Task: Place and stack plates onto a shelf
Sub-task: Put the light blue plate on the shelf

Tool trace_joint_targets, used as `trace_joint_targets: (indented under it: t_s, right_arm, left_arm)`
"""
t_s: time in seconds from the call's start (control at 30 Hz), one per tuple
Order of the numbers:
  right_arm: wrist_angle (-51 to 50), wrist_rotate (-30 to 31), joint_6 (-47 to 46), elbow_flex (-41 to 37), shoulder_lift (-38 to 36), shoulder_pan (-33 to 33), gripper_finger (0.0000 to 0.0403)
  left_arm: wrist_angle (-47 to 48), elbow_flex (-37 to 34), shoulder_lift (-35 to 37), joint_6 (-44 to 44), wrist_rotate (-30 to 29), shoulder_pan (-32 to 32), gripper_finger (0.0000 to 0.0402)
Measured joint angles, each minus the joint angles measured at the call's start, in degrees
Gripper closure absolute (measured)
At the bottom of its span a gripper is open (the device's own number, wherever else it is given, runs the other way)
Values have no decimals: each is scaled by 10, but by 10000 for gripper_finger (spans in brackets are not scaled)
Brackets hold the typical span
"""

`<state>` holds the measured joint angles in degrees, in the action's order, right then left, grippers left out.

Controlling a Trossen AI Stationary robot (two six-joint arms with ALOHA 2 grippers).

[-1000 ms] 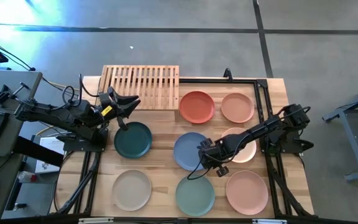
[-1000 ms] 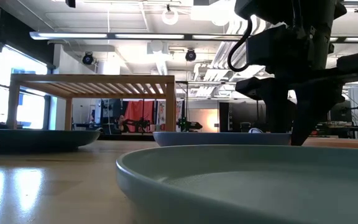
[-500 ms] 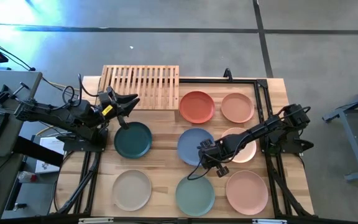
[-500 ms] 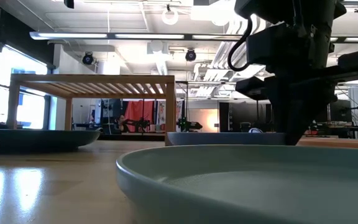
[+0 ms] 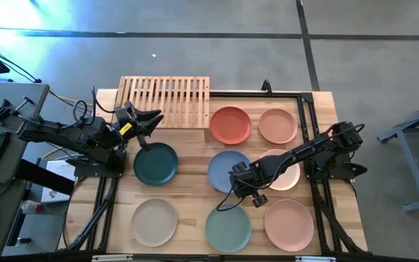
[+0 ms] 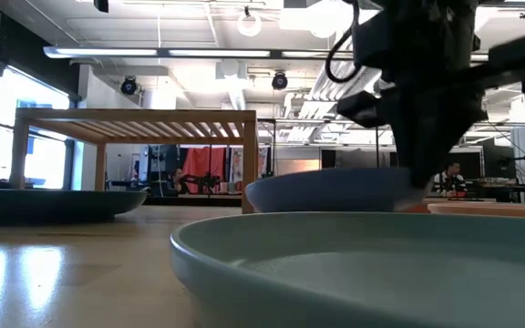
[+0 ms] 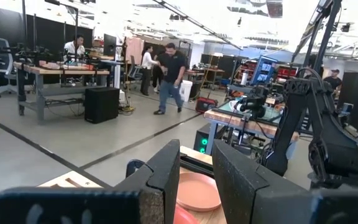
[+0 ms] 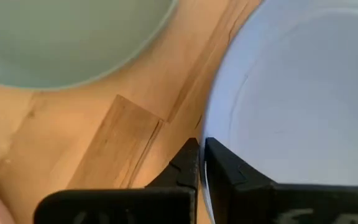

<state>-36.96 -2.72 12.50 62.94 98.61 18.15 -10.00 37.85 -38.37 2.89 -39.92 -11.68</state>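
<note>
The blue plate sits mid-table with my right gripper shut on its rim. My left gripper hangs open and holds nothing, between the wooden slat shelf and the dark teal plate. Flat on the table lie the terracotta plate, three peach plates, the sage green plate and the beige plate. My right gripper pinches the blue plate's rim on its near right side, one finger inside the plate and one outside. The fingers come steeply from above. The held side stands raised off the table; the sage plate's rim hides the blue plate's underside in the low view.
The shelf stands at the table's far left on short legs, with open room beneath it. A black frame runs along the table's far and right sides. My right arm reaches over the middle peach plate. Bare wood lies between the plates.
My right gripper has shut on the blue plate's rim and risen a little. The plate has slid slightly toward the table's right and far edges, and its held side has come up off the table.
</note>
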Motion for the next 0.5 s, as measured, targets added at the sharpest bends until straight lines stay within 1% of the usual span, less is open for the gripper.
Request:
trace_joint_targets:
  t_s: [0.13,0.37,0.5]
  right_arm:
    - [-25,-1,5,15,0,-3,402]
    - [-38,-5,-1,16,-4,-5,402]
    - [-39,-5,-22,17,-12,-5,402]
  left_arm:
    - [0,0,0,0,0,0,319]
    - [0,0,0,0,0,0,319]
    - [1,0,0,1,0,0,319]
